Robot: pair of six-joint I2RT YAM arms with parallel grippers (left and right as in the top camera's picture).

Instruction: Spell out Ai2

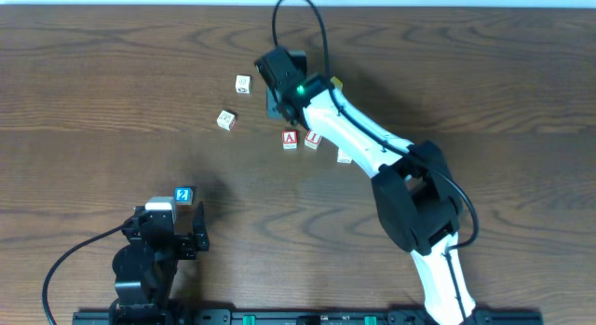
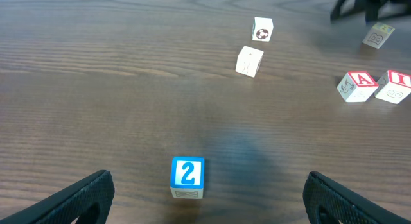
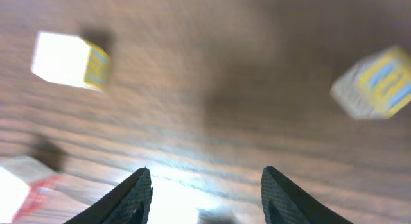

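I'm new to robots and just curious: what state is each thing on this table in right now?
Blue wooden "2" cube: lying loose, digit up.
Red wooden "A" cube: loose, letter up.
Red wooden "I" cube: loose, beside the "A".
Left tool: open, empty.
Right tool: open, empty.

On the table point(image 1: 84, 74) you have the A block point(image 1: 290, 139) and the I block point(image 1: 312, 138) side by side near the middle, with the A on the left. The 2 block point(image 1: 183, 195) lies well apart, left of them and closer to the robot, just ahead of the left gripper point(image 1: 175, 215). Behind and left of the A sit the far block point(image 1: 242, 84) and the near block point(image 1: 225, 119).
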